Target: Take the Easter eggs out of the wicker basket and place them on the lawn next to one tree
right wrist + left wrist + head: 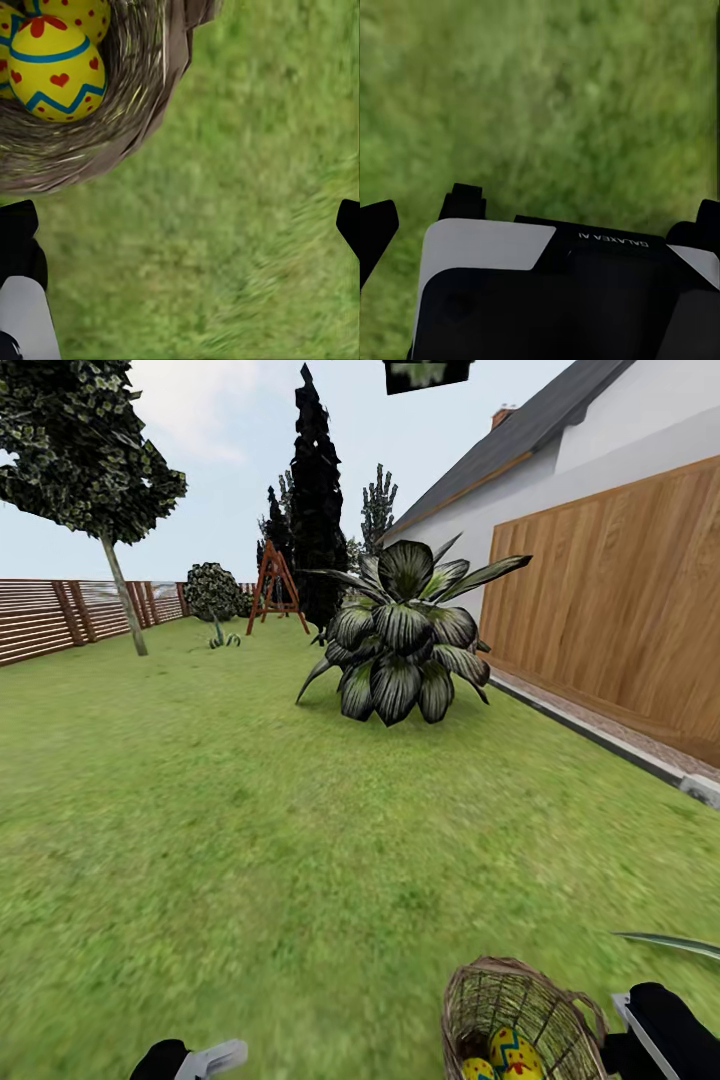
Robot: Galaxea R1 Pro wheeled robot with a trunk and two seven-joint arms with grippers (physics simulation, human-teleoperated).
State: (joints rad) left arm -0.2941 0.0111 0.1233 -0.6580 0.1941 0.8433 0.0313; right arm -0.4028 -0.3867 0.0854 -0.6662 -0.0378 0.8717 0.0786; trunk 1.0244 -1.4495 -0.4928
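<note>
The wicker basket (520,1015) stands on the lawn (250,840) at the bottom right of the head view, with yellow Easter eggs (513,1052) inside. The right wrist view shows the basket's woven wall (112,127) holding a zigzag-striped egg (56,71) and a red-dotted egg (71,13). My right gripper (184,225) is open over bare grass beside the basket, holding nothing. My left gripper (541,225) is open above grass, away from the basket; its white finger (215,1057) shows at the head view's bottom edge. A tree with a pale trunk (125,595) stands far left by the fence.
A large broad-leaved plant (400,635) grows ahead on the grass. A wooden wall (610,600) and a stone kerb (600,730) run along the right. A slat fence (50,615), a round shrub (213,595), a black conifer (315,510) and a red frame (275,585) stand far back.
</note>
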